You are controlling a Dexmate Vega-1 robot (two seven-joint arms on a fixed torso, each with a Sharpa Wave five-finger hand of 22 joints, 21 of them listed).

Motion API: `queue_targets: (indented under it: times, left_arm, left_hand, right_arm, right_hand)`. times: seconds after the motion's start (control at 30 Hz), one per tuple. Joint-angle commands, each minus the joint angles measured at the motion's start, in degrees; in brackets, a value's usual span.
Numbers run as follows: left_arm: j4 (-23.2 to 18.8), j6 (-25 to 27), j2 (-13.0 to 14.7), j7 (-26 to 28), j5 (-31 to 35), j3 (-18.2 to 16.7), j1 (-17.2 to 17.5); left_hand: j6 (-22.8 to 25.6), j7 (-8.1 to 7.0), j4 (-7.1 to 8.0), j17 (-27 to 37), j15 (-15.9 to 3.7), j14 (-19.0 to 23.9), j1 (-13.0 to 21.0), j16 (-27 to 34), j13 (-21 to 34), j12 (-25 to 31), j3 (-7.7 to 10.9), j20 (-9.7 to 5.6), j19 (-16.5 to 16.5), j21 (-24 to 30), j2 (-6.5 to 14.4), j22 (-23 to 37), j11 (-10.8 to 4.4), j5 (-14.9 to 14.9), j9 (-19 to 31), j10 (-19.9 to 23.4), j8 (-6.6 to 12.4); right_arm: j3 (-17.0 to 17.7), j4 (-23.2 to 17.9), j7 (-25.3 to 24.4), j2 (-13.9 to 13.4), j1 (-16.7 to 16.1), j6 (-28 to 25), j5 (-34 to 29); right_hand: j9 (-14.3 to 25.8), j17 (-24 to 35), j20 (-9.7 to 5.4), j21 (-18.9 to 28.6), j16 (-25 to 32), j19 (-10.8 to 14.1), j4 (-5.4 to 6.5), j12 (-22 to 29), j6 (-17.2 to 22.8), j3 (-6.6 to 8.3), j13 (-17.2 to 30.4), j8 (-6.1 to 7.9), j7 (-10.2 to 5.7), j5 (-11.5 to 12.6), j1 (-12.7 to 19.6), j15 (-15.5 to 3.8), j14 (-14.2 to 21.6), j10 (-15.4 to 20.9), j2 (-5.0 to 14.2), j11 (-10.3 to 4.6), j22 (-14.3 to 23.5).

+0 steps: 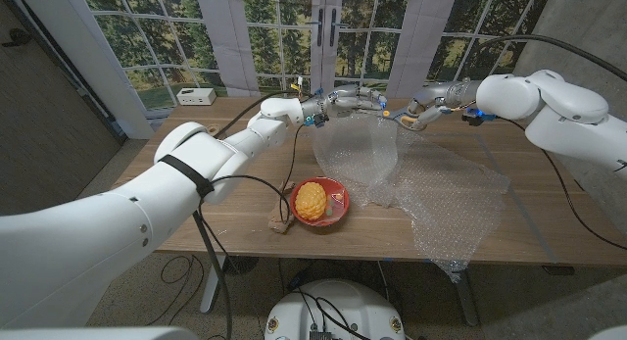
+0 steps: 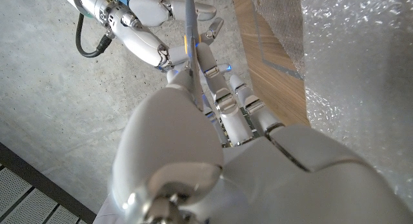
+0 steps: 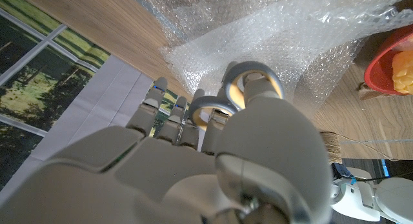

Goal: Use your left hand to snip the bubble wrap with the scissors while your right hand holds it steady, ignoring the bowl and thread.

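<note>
The bubble wrap (image 1: pixel 431 188) lies spread over the right half of the table (image 1: pixel 245 134) in the head view. Its far left part is drawn up into a peak just under your two hands, which are raised close together above the table's far side. The scissors (image 1: pixel 387 113) sit between those hands. In the right wrist view their grey handle loops (image 3: pixel 255 67) ring the thumb and a finger of your right hand (image 3: pixel 213 159), so that hand is grasping the scissors. In the left wrist view a thin grey blade (image 2: pixel 189 30) runs up alongside the thumb of your left hand (image 2: pixel 213 121), with the right hand (image 2: pixel 148 17) just beyond it. You cannot tell from these views whether the left hand is gripping the blade, nor which hand holds the wrap up. Near the table's front edge stands the red bowl (image 1: pixel 338 191) with a yellow object in it, and the thread (image 1: pixel 280 220) is just beside it on its left.
</note>
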Motion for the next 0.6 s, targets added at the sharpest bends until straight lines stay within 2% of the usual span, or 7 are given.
queue_targets:
  times: [0.03,0.13,0.2,0.27,0.43,0.53,0.6]
  left_arm:
    - [0.04,0.67,-0.18,0.93,0.14,0.05,-0.02]
    - [0.05,0.88,-0.18,1.23,0.21,0.10,-0.05]
    - [0.06,1.11,-0.19,1.44,0.27,0.16,-0.11]
    - [0.06,1.24,-0.22,1.76,0.36,0.24,-0.14]
    - [0.09,1.86,-0.34,2.52,0.54,0.47,-0.23]
    - [0.09,2.09,-0.42,2.89,0.66,0.63,-0.28]
    - [0.09,2.14,-0.45,3.00,0.69,0.69,-0.30]
  left_hand:
    - [0.22,0.06,0.06,0.06,-3.62,0.20,0.57,-0.31,0.28,-0.25,-0.21,-3.60,0.21,0.16,0.17,0.32,0.00,0.37,0.15,0.58,0.12]
    - [0.34,0.05,0.06,0.05,-3.62,0.18,0.57,-0.34,0.24,-0.31,-0.21,-3.60,0.18,0.15,0.17,0.33,0.01,0.36,0.15,0.61,0.17]
    - [0.25,0.10,0.06,0.09,-3.62,0.20,0.57,-0.32,0.28,-0.32,-0.21,-3.58,0.18,0.14,0.18,0.33,-0.02,0.36,0.16,0.58,0.14]
    - [0.18,0.11,0.07,0.10,-3.62,0.21,0.58,-0.32,0.27,-0.32,-0.21,-3.58,0.18,0.15,0.20,0.33,-0.01,0.35,0.21,0.67,0.14]
    - [0.23,0.08,0.08,0.13,-3.62,0.23,0.58,-0.32,0.33,-0.36,-0.19,-3.54,0.12,0.13,0.24,0.34,-0.20,0.33,0.21,0.63,0.16]
    - [0.30,0.07,0.08,0.13,-3.62,0.21,0.57,-0.34,0.32,-0.36,-0.20,-3.50,0.15,0.14,0.22,0.35,-0.07,0.30,0.20,0.72,0.18]
    - [0.25,0.04,0.08,0.14,-3.62,0.21,0.57,-0.34,0.35,-0.37,-0.20,-3.50,0.13,0.13,0.23,0.35,-0.07,0.29,0.21,0.72,0.16]
  right_arm:
    - [-0.35,1.18,0.74,0.58,0.72,-0.04,2.50]
    - [-0.38,1.73,1.16,0.79,1.01,-0.09,3.74]
    - [-0.40,1.91,1.25,0.86,1.16,-0.40,4.25]
    - [-0.31,2.19,1.64,0.97,1.38,-0.86,5.26]
    - [-0.14,3.13,2.92,0.91,1.96,-1.30,8.38]
    - [0.02,3.76,3.29,0.72,2.14,-0.99,10.30]
    - [-0.18,4.18,3.99,0.67,2.62,-1.04,11.27]
  right_hand:
    - [4.79,1.04,-0.88,0.78,2.09,2.31,0.36,2.21,-0.58,-0.06,1.55,3.73,0.06,0.58,0.97,-3.85,3.91,6.73,0.42,-3.07,0.36]
    - [8.78,2.39,-1.05,0.99,4.59,3.37,1.29,3.31,-3.70,-0.11,3.23,6.03,-1.10,0.43,0.28,-5.60,7.38,9.88,1.91,-4.45,0.51]
    - [10.56,3.19,-1.23,0.96,5.30,3.40,1.94,3.93,-6.21,-0.18,4.24,6.58,-2.33,-0.06,-0.43,-6.26,7.27,11.23,2.80,-5.07,0.59]
    - [12.80,3.83,-1.84,1.42,6.20,4.60,3.55,4.44,-9.46,0.11,5.51,7.08,-3.76,-0.80,-2.04,-6.94,8.13,12.14,4.22,-5.25,0.71]
    - [16.21,4.64,-3.03,2.19,7.16,6.40,5.81,4.66,-13.34,2.02,7.36,8.16,-4.83,-1.73,-3.65,-7.65,10.00,11.84,5.24,-5.44,0.92]
    - [19.57,5.86,-3.38,2.74,7.90,7.34,8.23,5.60,-16.63,4.07,9.64,9.29,-5.68,-2.51,-5.31,-9.46,11.59,11.43,5.33,-5.96,1.17]
    - [20.82,6.76,-3.56,2.90,8.80,7.51,8.57,5.80,-17.31,4.73,10.70,9.90,-5.86,-2.87,-5.44,-9.71,12.67,10.46,5.29,-5.97,1.28]
